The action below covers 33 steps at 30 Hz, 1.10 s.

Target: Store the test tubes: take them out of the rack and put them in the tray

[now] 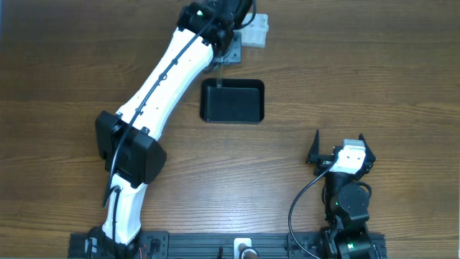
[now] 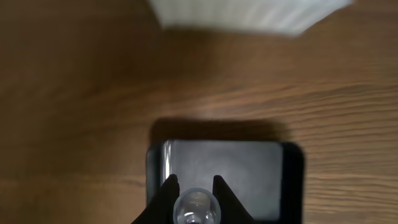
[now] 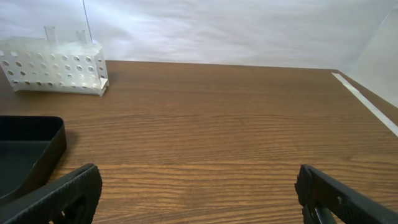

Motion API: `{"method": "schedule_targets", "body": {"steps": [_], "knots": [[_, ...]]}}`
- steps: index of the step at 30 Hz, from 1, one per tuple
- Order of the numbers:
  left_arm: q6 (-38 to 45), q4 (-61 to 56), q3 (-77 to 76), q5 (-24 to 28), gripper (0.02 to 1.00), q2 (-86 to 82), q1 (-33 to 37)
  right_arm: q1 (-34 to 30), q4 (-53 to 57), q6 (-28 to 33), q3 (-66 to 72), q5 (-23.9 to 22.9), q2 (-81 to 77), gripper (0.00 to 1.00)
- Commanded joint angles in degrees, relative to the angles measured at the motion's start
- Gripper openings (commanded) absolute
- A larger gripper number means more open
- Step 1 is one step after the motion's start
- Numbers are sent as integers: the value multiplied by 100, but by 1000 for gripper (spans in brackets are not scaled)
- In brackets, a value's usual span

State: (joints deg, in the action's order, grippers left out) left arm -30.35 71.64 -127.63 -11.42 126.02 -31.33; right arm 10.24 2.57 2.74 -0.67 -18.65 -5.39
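1. Wooden table carries everything; in the top view's lower right, near the arm bases, the right gripper sits with its fingers spread wide, grasping nothing.
2. At the frame's centre lies the black tray.
3. Above the tray's left part, the left gripper is clenched on a glass test tube.
4. Farthest, at top centre, stands the white rack, with two tubes upright in it.
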Motion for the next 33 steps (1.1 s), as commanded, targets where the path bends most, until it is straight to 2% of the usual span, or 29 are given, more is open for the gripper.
{"method": "schedule_targets", "body": {"steps": [1, 9, 33], "knots": [[-645, -35, 498, -192, 150, 55, 33, -31, 4, -35, 37, -70, 59, 993], [-656, -702, 1113, -195, 150, 90, 33, -31, 4, -35, 37, -72, 59, 991], [-654, -876, 1117, 2, 165, 859, 31, -31, 4, -35, 37, -70, 59, 993]]}}
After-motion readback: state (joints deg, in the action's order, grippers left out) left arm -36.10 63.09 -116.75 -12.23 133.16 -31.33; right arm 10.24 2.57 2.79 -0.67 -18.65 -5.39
